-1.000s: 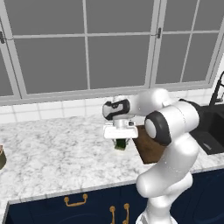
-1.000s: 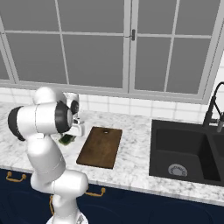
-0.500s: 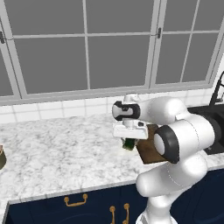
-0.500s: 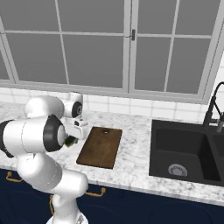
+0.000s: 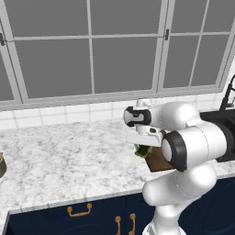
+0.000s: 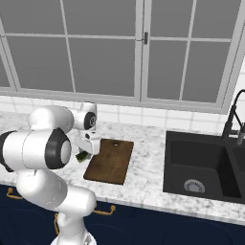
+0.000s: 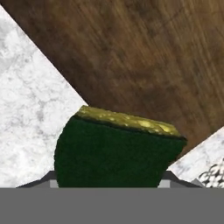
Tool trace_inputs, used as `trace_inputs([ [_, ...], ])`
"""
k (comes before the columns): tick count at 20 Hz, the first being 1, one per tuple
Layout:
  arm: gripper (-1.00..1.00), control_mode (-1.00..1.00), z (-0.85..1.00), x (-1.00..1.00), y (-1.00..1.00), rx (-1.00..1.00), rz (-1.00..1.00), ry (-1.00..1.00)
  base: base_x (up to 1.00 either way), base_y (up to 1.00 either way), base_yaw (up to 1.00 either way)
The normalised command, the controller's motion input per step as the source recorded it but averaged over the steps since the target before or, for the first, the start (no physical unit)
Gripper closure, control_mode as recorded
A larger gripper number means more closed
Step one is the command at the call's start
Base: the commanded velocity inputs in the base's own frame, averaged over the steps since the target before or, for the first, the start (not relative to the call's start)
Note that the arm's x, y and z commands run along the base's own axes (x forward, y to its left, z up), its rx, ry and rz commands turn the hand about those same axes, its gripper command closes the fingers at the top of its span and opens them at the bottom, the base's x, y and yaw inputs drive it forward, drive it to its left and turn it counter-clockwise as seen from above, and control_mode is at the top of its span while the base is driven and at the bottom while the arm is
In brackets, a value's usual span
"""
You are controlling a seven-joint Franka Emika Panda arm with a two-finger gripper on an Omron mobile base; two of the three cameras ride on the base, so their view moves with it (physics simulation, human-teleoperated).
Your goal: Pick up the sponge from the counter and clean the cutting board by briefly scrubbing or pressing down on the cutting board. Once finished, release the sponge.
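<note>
Fingers clenched on sponge — sponge sits between them, hanging over cutting board corner. Beyond fingers: board, then table. Risk — press lands near board edge, so sponge may scrub table or slip out.

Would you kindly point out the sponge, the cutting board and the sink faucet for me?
sponge (image 7: pixel 113 155): hand view, on its dark green face.
cutting board (image 6: pixel 111 162): right base view, middle of the bare brown wood.
sink faucet (image 6: pixel 234 117): right base view, on the black curved neck.
</note>
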Motion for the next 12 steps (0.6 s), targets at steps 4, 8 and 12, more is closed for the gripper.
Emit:
trace_inputs([
  [4,1.0,-1.0,0.0,-0.01,-0.5,0.0,-0.15,-0.16,0.0,0.0,0.0],
  [8,1.0,-1.0,-0.05,0.0,-0.41,0.0,-0.14,-0.15,0.0,0.0,0.0],
  [12,1.0,-1.0,-0.33,-0.06,-0.08,-0.04,-0.1,-0.04,0.0,0.0,0.0],
])
